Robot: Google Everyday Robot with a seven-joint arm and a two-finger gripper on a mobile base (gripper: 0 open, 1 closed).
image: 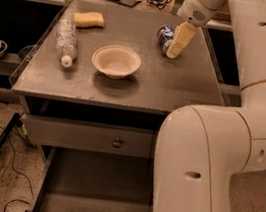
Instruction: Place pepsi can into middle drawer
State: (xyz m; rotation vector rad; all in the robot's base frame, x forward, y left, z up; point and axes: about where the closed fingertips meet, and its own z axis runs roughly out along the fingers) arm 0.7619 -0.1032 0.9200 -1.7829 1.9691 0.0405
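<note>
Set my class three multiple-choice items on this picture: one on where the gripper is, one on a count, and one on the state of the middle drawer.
1. Where is the gripper?
A) at the tabletop's near left corner
B) at the pepsi can, far right of the tabletop
C) below the tabletop

2. How many things lie on the tabletop?
A) two
B) six
C) four

3. The middle drawer is:
A) pulled open, visible floor bare
B) pushed shut
C) holding the can

Key:
1 B, it sits right by the can.
2 C, they are the sponge, bottle, bowl and can.
3 A, its grey floor shows below the knobbed drawer.
</note>
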